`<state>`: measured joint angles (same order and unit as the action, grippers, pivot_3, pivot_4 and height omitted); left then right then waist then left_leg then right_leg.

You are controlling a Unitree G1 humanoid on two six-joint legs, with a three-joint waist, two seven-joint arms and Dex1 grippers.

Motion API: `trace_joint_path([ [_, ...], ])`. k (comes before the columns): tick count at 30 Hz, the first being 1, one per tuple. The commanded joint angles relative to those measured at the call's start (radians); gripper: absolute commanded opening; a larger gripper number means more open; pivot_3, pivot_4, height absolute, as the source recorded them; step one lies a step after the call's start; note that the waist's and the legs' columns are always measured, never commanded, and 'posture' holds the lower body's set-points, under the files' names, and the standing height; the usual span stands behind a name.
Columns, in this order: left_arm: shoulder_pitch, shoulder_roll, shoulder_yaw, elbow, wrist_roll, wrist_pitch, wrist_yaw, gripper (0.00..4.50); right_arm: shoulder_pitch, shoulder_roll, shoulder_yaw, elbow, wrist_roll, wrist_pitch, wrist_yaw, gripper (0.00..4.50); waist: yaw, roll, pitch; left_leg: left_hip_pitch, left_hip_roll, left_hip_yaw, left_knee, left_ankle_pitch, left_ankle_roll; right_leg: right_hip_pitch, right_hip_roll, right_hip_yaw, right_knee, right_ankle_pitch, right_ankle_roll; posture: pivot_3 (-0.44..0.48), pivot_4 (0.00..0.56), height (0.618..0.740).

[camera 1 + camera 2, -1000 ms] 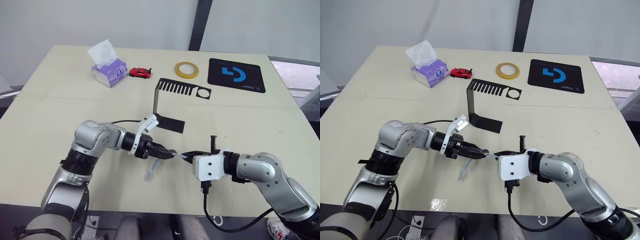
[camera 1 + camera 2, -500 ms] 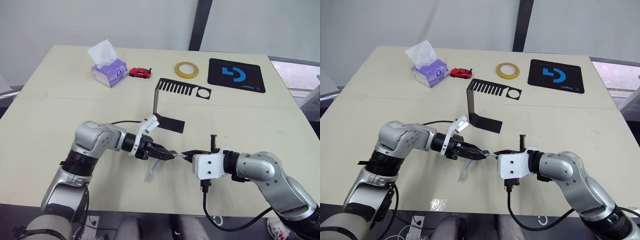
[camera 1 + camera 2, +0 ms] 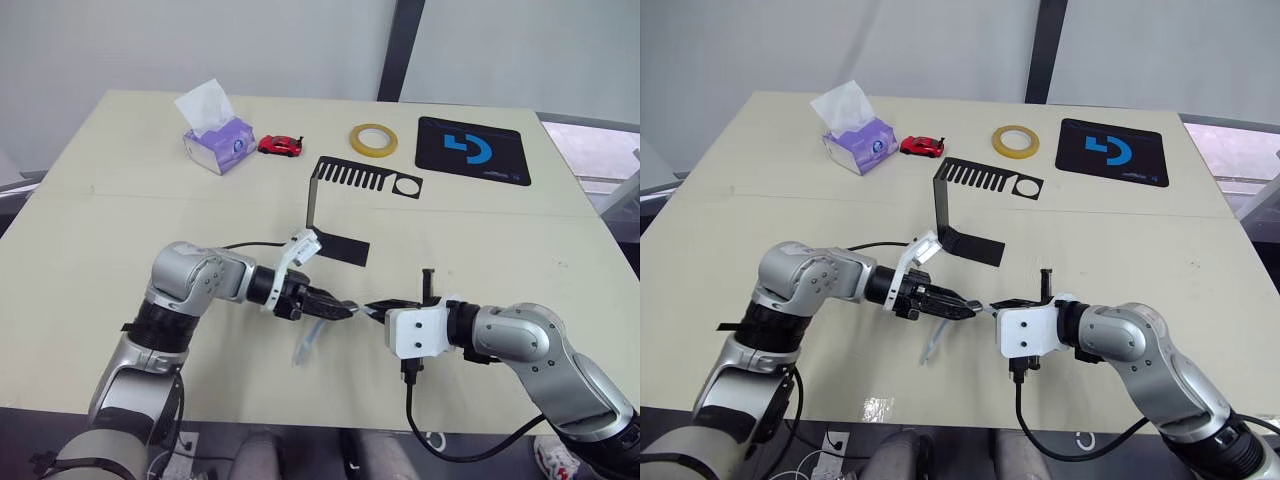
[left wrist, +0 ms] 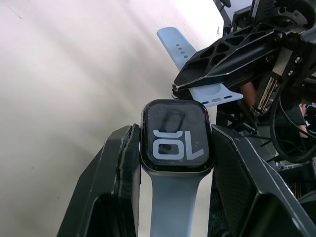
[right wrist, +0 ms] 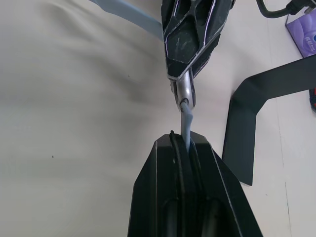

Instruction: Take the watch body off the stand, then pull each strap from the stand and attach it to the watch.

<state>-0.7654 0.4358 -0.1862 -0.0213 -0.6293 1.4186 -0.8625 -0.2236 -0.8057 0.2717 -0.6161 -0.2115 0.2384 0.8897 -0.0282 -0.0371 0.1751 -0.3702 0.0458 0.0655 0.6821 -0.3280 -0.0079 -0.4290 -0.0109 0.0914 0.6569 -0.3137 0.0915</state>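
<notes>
Your right gripper [image 5: 181, 143] pinches the second strap [image 4: 197, 74] edge-on; slide it squarely into the watch body [image 4: 176, 136] clamped by your left gripper [image 4: 173, 148].

The watch body [image 4: 176, 136] has a black screen with pale digits and a silvery-grey rim. Both straps [image 4: 174, 207] are pale blue-grey. The stand [image 3: 345, 208] is black, the table [image 3: 120, 215] probably cream.

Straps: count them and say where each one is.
2. One strap is already on the watch body, held by the left gripper. The second strap is pinched in the right gripper, its end meeting the watch.
</notes>
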Motion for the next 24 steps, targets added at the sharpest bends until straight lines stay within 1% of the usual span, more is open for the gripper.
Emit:
trace_joint_path([
  [1, 0.005, -0.021, 0.016, -0.032, -0.035, 0.008, 0.011, 1.71, -0.005, 0.011, 0.007, -0.052, -0.01, 0.004, 0.002, 0.0, 0.0, 0.0, 0.0, 0.0, 0.0, 0.0, 0.0, 0.0, 0.0, 0.0, 0.0, 0.0, 0.0, 0.0, 0.0, 0.0, 0.15, 0.738],
  [7, 0.016, -0.039, 0.034, -0.058, -0.05, 0.038, 0.036, 1.71, -0.011, 0.011, 0.013, -0.059, -0.038, 0.022, 0.003, 0.0, 0.0, 0.0, 0.0, 0.0, 0.0, 0.0, 0.0, 0.0, 0.0, 0.0, 0.0, 0.0, 0.0, 0.0, 0.0, 0.0, 0.15, 0.738],
  [13, 0.019, -0.043, 0.028, -0.067, -0.048, 0.039, 0.056, 1.71, -0.023, 0.024, 0.015, -0.078, -0.051, 0.074, 0.01, 0.0, 0.0, 0.0, 0.0, 0.0, 0.0, 0.0, 0.0, 0.0, -0.001, 0.0, 0.0, 0.0, 0.0, 0.0, 0.0, 0.0, 0.15, 0.738],
  [24, 0.015, -0.088, 0.055, -0.073, -0.036, 0.068, 0.141, 1.71, -0.029, 0.026, 0.02, -0.082, -0.06, 0.094, 0.023, 0.0, 0.0, 0.0, 0.0, 0.0, 0.0, 0.0, 0.0, 0.0, -0.001, 0.0, 0.0, 0.0, 0.0, 0.0, 0.0, 0.0, 0.15, 0.738],
])
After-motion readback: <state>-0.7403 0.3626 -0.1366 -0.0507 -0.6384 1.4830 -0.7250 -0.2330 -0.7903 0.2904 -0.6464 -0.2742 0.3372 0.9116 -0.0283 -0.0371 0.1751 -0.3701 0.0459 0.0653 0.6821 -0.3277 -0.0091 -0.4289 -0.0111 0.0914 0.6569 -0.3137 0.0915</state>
